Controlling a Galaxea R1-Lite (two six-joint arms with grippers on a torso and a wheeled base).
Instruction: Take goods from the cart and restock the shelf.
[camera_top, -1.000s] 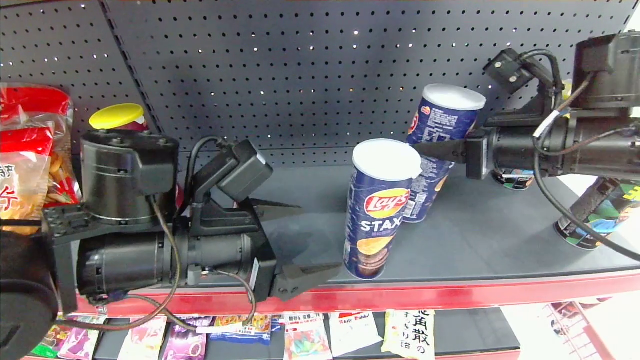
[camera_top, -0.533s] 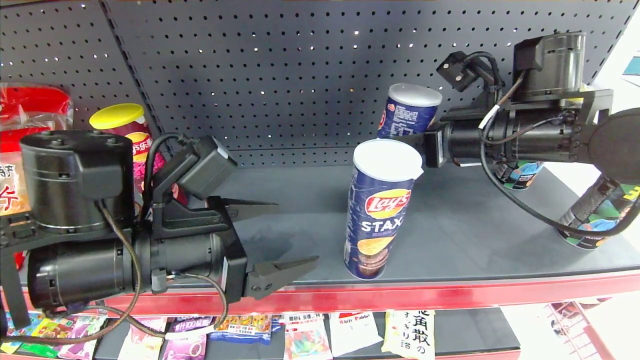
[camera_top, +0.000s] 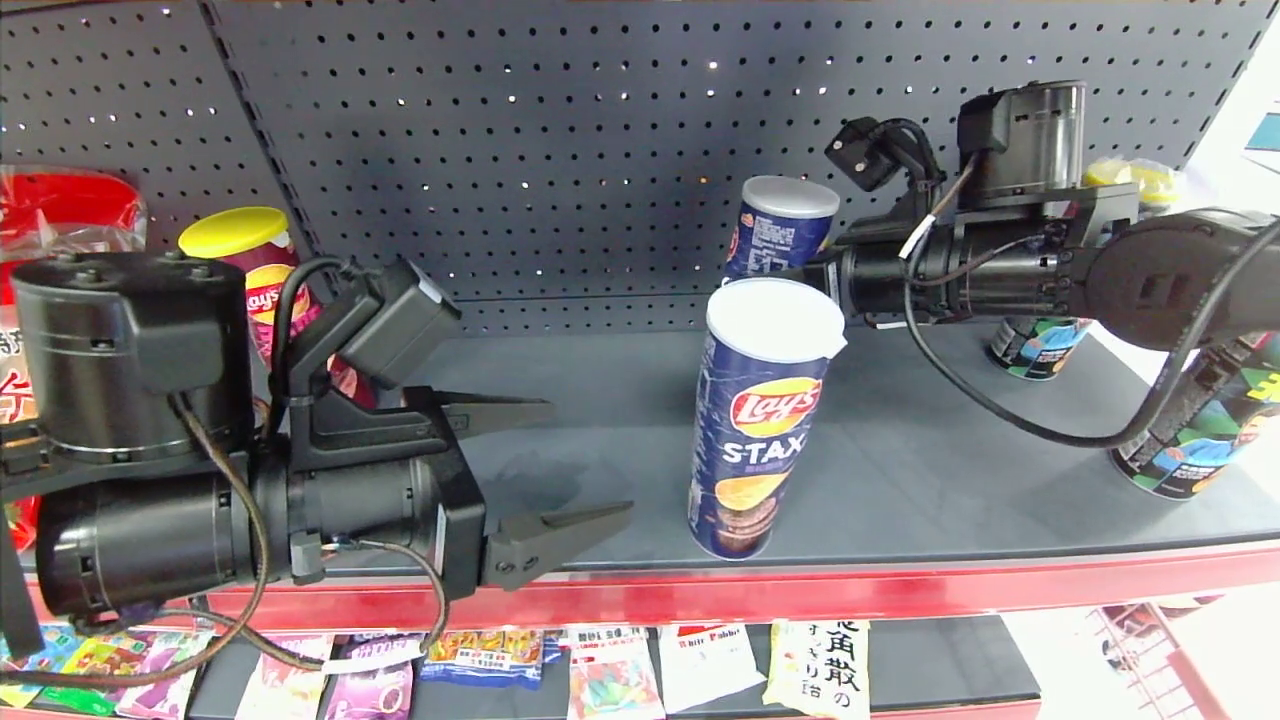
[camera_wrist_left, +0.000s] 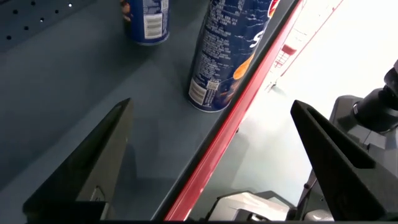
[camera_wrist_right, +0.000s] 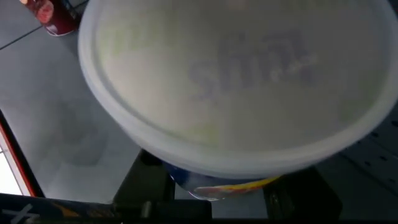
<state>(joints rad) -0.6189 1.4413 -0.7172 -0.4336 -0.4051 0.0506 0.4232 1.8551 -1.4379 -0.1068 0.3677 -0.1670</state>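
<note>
One blue can (camera_top: 782, 222), clamped in right pincer (camera_top: 792, 270), has shifted left, deeper.

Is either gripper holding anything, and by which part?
Right gripper grips the rear blue can by its side, below the lid; left gripper is open, empty.

Head view: I look forward and down over the shelf (camera_top: 950, 480), mid-range | Left wrist: I look low along its deck, near the front can (camera_wrist_left: 227, 56) | Right wrist: I look onto the lid of the rear can (camera_wrist_right: 236, 81), very close | Shared: front can in head and left wrist, rear can in all three.
</note>
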